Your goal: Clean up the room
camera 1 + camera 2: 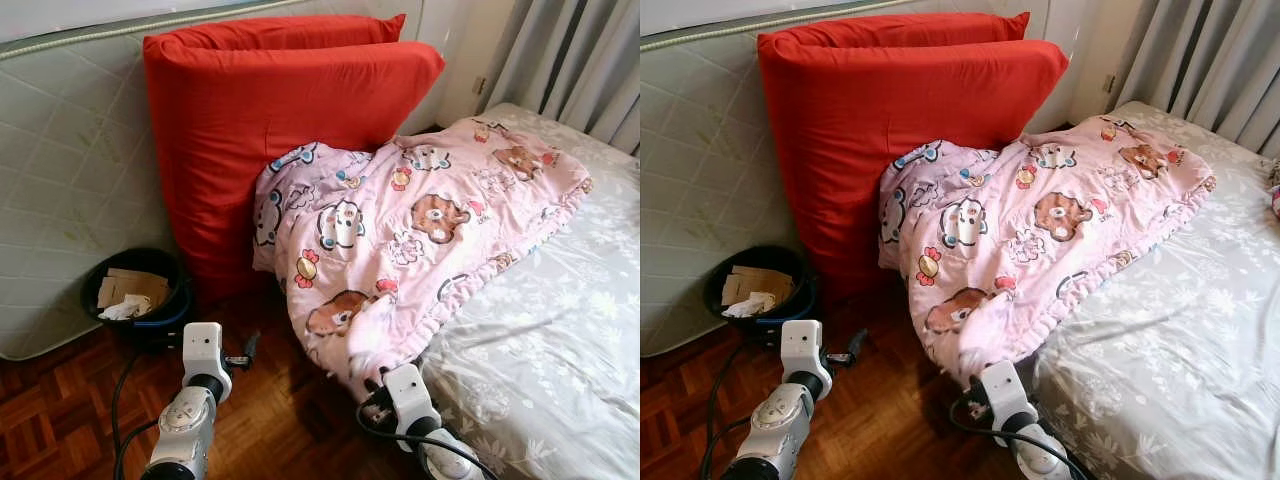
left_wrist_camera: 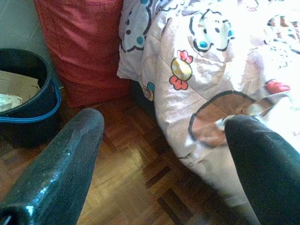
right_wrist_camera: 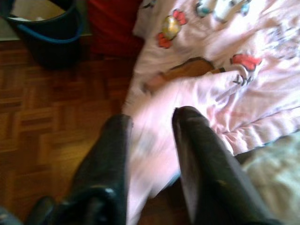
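Along the bed's (image 1: pixel 560 330) near edge, a pink blanket (image 1: pixel 420 230) spilling to the wooden floor (image 1: pixel 270 410) against a red cushion (image 1: pixel 270 120). Beside that, a black bucket (image 1: pixel 165 300). Right gripper (image 3: pixel 152 119) open around the blanket's hanging corner; left gripper (image 2: pixel 164 133) spread open above the floor.

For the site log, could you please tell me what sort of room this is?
Most likely a bedroom: a bed with a cartoon-print quilt hanging off it, red cushions against an upright mattress, and curtains.
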`<state>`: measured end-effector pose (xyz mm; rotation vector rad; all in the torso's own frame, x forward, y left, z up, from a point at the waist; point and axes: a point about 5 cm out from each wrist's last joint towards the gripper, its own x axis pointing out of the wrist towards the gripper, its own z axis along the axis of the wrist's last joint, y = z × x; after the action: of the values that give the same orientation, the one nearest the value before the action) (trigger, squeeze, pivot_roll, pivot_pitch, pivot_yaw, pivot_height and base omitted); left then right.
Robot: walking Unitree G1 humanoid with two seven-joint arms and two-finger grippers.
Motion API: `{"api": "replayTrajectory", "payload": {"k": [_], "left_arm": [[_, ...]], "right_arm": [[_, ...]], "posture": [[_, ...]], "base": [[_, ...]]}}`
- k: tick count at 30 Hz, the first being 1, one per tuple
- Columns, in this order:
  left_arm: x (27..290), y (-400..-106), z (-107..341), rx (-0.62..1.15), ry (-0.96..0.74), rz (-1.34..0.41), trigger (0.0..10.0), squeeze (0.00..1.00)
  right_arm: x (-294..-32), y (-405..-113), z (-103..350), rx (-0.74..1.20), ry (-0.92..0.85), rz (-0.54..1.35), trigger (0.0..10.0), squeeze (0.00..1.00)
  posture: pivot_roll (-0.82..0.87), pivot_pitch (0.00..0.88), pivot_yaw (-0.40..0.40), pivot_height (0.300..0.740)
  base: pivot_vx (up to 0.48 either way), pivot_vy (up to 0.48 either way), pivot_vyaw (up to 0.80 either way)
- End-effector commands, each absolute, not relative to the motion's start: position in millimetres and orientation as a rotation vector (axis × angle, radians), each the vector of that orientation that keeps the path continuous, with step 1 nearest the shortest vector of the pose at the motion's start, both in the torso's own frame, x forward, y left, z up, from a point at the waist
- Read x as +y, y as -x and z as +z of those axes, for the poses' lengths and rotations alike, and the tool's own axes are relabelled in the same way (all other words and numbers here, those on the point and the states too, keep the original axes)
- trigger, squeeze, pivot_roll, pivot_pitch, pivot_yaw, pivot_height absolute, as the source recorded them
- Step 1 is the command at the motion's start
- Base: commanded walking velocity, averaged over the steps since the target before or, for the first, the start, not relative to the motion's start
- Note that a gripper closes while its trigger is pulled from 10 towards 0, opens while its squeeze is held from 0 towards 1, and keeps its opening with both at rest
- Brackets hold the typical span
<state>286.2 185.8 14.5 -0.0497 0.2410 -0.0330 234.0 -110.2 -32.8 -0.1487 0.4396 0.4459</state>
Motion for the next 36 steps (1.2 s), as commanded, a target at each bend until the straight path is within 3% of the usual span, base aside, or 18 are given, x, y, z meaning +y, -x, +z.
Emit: {"api": "replayTrajectory", "payload": {"k": [1, 7, 8, 9, 10, 14, 17, 23, 36], "left_arm": [[185, -285, 12, 0.254, 0.032, -0.052, 10.0, 0.0], [185, -284, 12, 0.255, 0.031, -0.052, 10.0, 0.0], [185, -284, 11, 0.259, 0.029, -0.054, 10.0, 0.0], [185, -284, 11, 0.259, 0.029, -0.054, 10.0, 0.0], [185, -284, 11, 0.264, 0.03, -0.056, 10.0, 0.0], [190, -275, -6, 0.382, 0.058, -0.038, 10.0, 0.0], [194, -267, -18, 0.478, 0.07, -0.013, 10.0, 0.0], [202, -242, -43, 0.674, 0.08, 0.04, 10.0, 0.0], [208, -197, -73, 0.878, 0.024, 0.064, 10.0, 0.0]], "right_arm": [[-110, -233, -35, 0.457, 0.122, 0.454, 10.0, 1.0], [-117, -230, -41, 0.511, 0.081, 0.427, 10.0, 1.0], [-123, -229, -44, 0.54, 0.053, 0.39, 10.0, 0.64], [-123, -229, -44, 0.54, 0.053, 0.39, 10.0, 0.64], [-128, -229, -46, 0.556, 0.036, 0.362, 10.0, 0.0], [-160, -224, -57, 0.684, -0.086, 0.158, 10.0, 0.0], [-171, -218, -62, 0.741, -0.115, 0.107, 10.0, 0.0], [-182, -205, -71, 0.837, -0.119, -0.012, 10.0, 0.0], [-185, -172, -89, 0.94, -0.201, -0.144, 10.0, 0.0]], "posture": [[-0.01, 0.053, -0.073, 0.74], [-0.01, 0.052, -0.073, 0.74], [-0.01, 0.052, -0.073, 0.74], [-0.01, 0.052, -0.073, 0.74], [-0.01, 0.052, -0.073, 0.74], [-0.02, 0.046, -0.062, 0.74], [-0.02, 0.039, -0.06, 0.74], [-0.02, 0.026, -0.062, 0.74], [-0.02, 0.008, -0.052, 0.74]], "base": [[0.0, 0.0, 0.0], [0.0, 0.0, 0.0], [0.0, 0.0, 0.0], [0.0, 0.0, 0.0], [0.0, 0.0, 0.0], [0.0, 0.0, 0.0], [0.0, 0.0, 0.0], [0.0, 0.0, 0.0], [0.0, 0.0, 0.0]]}}
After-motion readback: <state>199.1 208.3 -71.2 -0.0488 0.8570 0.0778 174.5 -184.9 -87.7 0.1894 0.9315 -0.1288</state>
